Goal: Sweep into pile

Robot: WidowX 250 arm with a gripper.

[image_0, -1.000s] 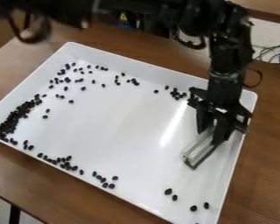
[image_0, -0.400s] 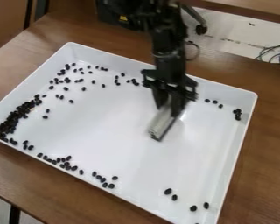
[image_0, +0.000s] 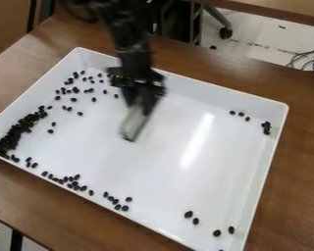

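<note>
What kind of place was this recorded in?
Probably a lab or workshop: a robot arm works over a white tray on a wooden table, with loose cables and a caster wheel on the pale floor behind.

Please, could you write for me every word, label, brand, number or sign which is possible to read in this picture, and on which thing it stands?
There are none that I can read.
White tray: no lettering or sign visible.
Pale tool in the claw: too blurred to tell.
Black arm: also blurred, no marking can be made out.
</note>
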